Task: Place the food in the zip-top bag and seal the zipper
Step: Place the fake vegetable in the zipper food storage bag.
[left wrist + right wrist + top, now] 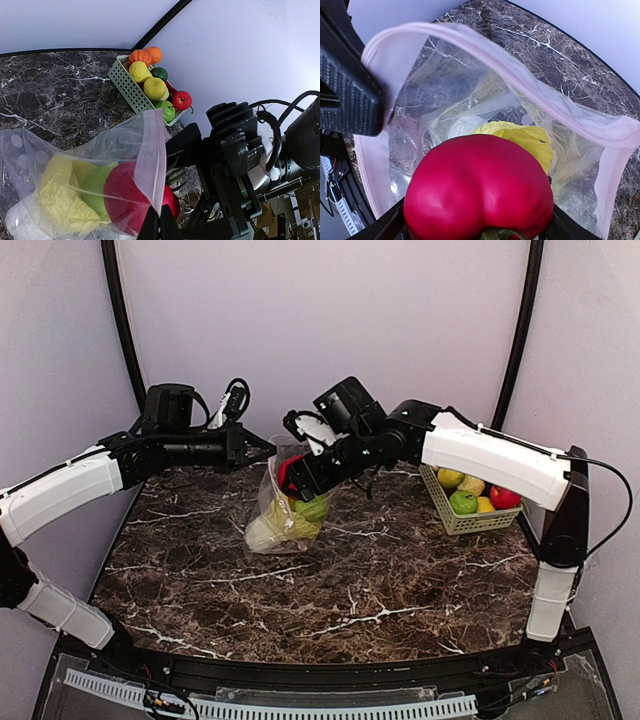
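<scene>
While upright, mouth up: zip-top bag (268,490), left jaws tight on rim, right jaws around red tomato (480,190).

Table: a dark brown marble-patterned tabletop (330,590) with white veins; a black rim (330,672) follows its curved near edge.
Back wall: a plain, pale lilac-white back panel (320,320) stands behind the far edge.
Side walls: a left panel (50,340) and a right panel (600,360) of the same pale tone close in the sides.
Poles: a left black tube (122,320) and a right black tube (522,320) rise along the seams between the panels, leaning slightly.
Front: a white slotted cable duct (300,706) lies below the rim.
Light: soft and even, with a faint sheen on the marble.
</scene>
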`<state>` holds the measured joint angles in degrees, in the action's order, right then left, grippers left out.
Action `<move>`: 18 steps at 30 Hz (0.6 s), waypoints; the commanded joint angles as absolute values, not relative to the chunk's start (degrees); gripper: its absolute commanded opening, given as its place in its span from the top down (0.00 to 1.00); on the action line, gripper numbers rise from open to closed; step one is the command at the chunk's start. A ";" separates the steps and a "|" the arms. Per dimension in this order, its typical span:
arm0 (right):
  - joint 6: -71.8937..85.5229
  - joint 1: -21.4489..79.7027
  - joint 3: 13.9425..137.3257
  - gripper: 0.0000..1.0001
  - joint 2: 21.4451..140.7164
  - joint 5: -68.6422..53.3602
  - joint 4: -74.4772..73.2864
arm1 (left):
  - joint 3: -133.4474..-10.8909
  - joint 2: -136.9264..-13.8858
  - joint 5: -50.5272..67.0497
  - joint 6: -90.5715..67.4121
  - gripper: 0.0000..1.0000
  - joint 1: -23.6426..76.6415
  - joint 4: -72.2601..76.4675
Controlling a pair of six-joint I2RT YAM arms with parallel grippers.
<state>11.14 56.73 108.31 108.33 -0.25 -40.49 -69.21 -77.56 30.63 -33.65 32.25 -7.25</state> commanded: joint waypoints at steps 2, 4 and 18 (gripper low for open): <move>12.14 57.58 110.82 0.16 109.26 3.18 -41.30 | -68.91 -75.95 30.94 -33.04 0.99 31.90 -6.27; 12.07 57.64 110.83 0.12 109.42 3.10 -41.30 | -68.91 -75.98 30.94 -33.05 0.99 31.90 -6.20; 11.11 57.66 111.02 0.07 108.55 2.40 -40.89 | -69.16 -76.48 30.92 -33.22 0.99 31.90 -5.94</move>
